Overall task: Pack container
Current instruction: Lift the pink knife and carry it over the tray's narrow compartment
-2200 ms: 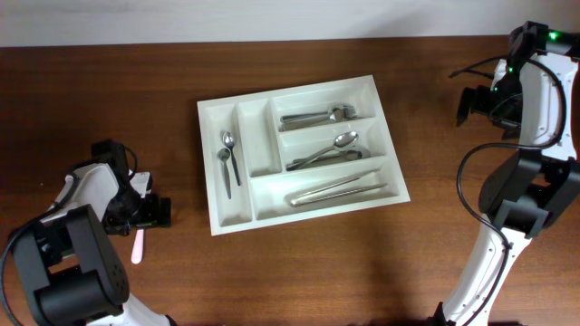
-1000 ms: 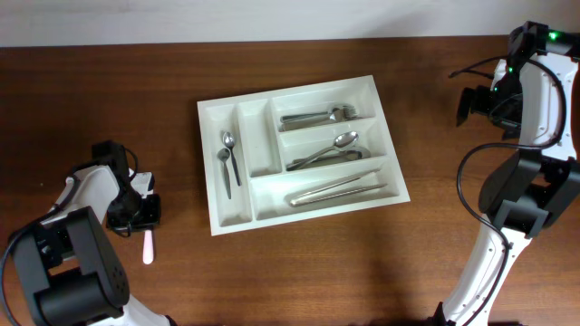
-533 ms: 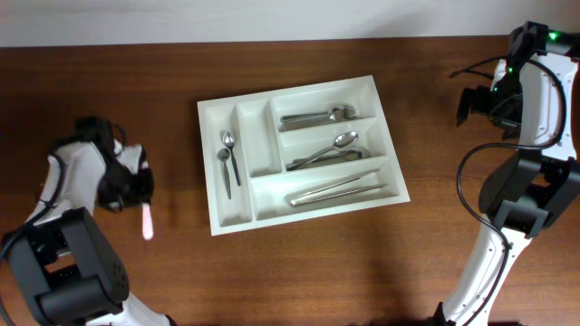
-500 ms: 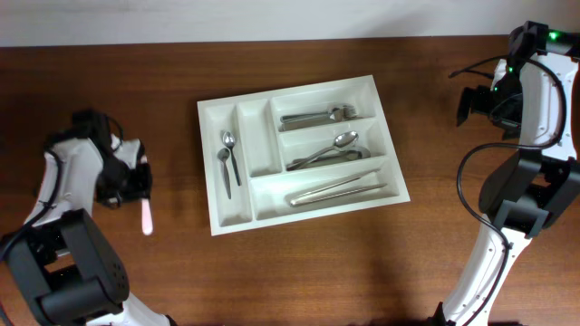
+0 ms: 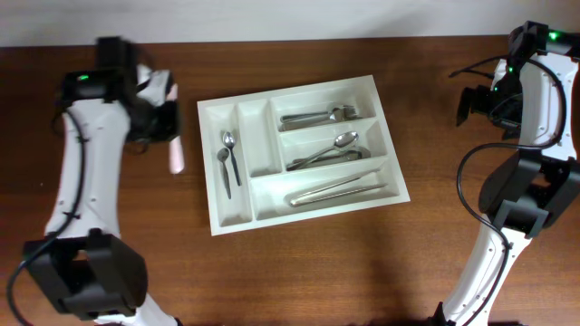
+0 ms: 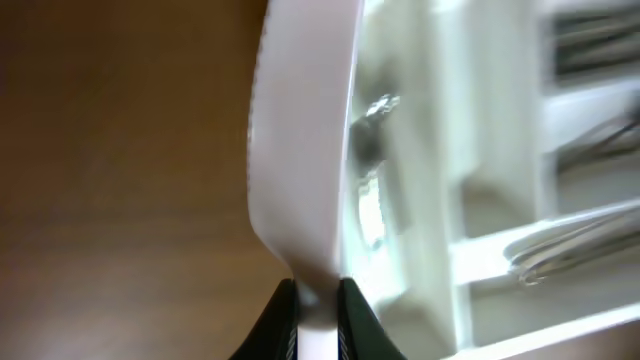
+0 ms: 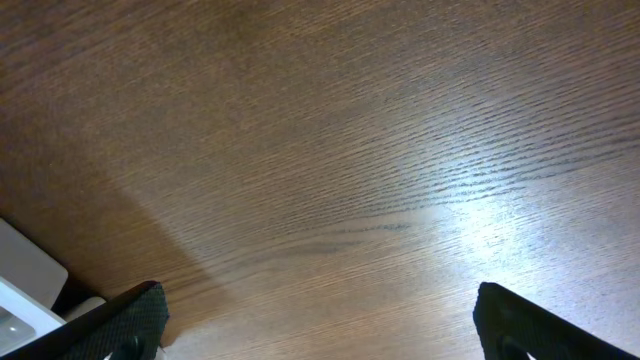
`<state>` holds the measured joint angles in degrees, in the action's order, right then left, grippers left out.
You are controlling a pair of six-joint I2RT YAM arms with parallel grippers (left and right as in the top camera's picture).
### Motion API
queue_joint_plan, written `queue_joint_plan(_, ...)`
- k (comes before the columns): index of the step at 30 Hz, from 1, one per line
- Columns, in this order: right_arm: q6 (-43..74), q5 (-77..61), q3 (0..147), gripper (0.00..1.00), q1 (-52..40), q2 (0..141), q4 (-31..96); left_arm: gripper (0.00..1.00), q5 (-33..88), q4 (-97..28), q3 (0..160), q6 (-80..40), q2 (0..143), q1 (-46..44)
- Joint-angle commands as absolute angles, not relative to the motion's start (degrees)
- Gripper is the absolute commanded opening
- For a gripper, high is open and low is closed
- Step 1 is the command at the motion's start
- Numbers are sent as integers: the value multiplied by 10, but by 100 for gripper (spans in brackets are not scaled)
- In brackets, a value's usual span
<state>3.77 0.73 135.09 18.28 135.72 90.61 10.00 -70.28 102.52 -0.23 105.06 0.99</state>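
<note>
The container [image 5: 258,140] is a white five-compartment cutlery tray at the table's middle. Beside its left rim my left gripper [image 5: 169,133] hangs shut on a pale pink utensil [image 5: 176,156]. In the left wrist view the blurred pale utensil [image 6: 300,130] runs up from between my shut left gripper [image 6: 317,318], with the container [image 6: 440,150] just to its right. My right gripper [image 5: 467,104] stays at the far right, away from the container. Its dark fingers [image 7: 130,320] stand wide apart over bare wood, so the right gripper [image 7: 325,330] is open and holds nothing.
The container holds two small spoons [image 5: 228,158] in its left upright slot, forks [image 5: 317,116], spoons [image 5: 326,149] and long metal pieces [image 5: 337,189] in its horizontal slots. A white corner [image 7: 25,265] shows at the lower left of the right wrist view.
My left arm has lifted the pink utensil off the table's left front and carried it back and rightward to the container's left rim. The right arm has not moved.
</note>
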Motion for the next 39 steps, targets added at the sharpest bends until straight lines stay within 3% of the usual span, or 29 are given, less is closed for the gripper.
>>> queue_joint_plan(1, 34, 4, 1349, 99, 180, 1354, 905, 2, 112, -680, 1038, -131, 1054, -43)
queue_joint_plan(7, 34, 4, 1349, 99, 180, 1354, 905, 2, 79, -632, 1038, -251, 1054, -117)
queue_joint_plan(13, 34, 4, 1349, 99, 180, 1354, 905, 2, 25, -604, 1038, -274, 1075, -168)
queue_joint_plan(26, 34, 4, 1349, 99, 180, 1354, 905, 2, 28, -555, 1038, -293, 1182, -171)
queue_joint_plan(39, 34, 4, 1349, 99, 180, 1354, 905, 2, 34, -561, 1038, -293, 1193, -171)
